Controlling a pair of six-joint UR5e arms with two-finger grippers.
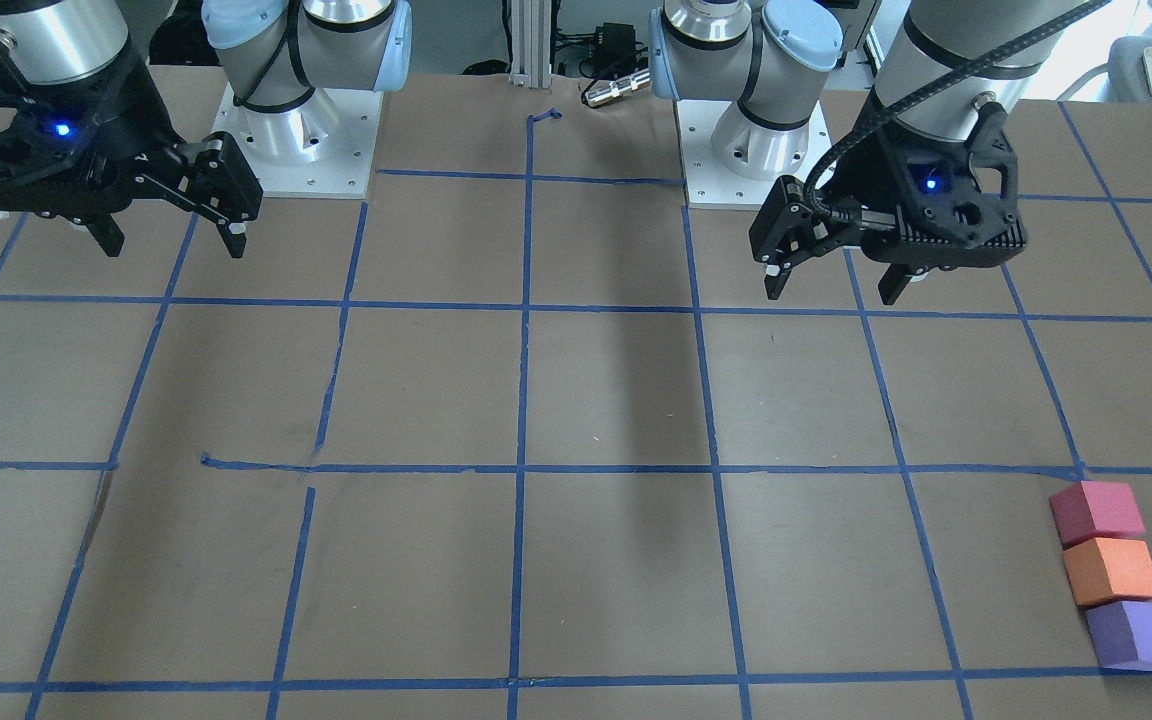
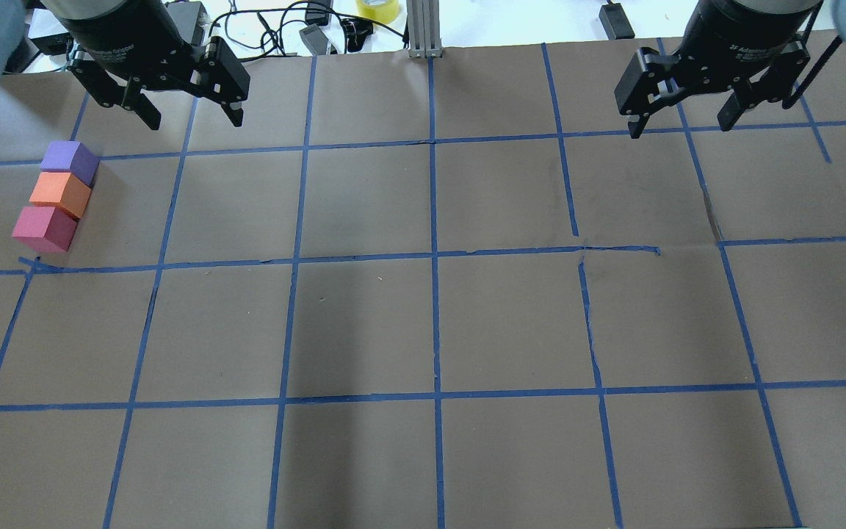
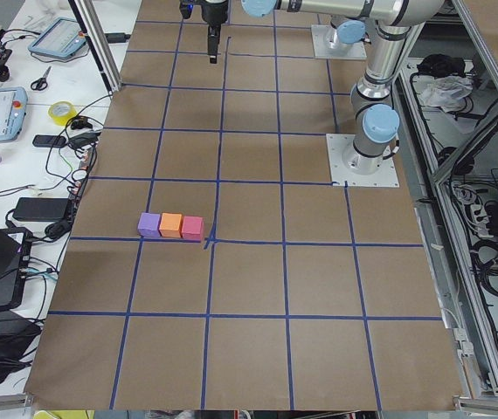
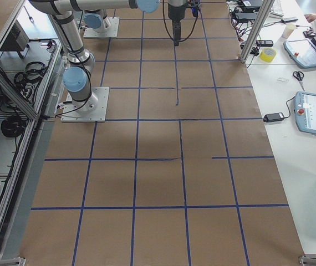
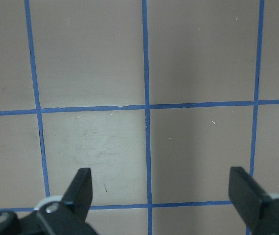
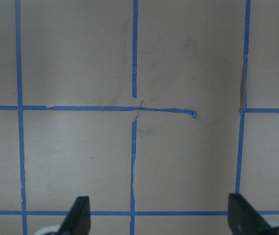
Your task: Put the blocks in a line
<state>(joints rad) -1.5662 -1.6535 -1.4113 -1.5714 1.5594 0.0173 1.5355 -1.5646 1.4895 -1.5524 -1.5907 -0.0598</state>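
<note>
Three matte foam cubes, purple block (image 2: 69, 162), orange block (image 2: 61, 194), red-pink block (image 2: 45, 228), touch in a row; left gripper (image 2: 189, 113) and right gripper (image 2: 680, 125) hang with jaws apart.

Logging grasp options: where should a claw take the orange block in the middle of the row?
Come from above and pinch the orange block on its two free side faces, claw opening across the row. Its other two sides look pressed against the purple block and red-pink block, leaving no finger room.

Brown table (image 2: 364, 323), blue tape grid (image 2: 435, 323), purple block (image 2: 69, 161), orange block (image 2: 60, 194), red-pink block (image 2: 44, 228), black left claw (image 2: 195, 121), black right claw (image 2: 678, 130)
</note>
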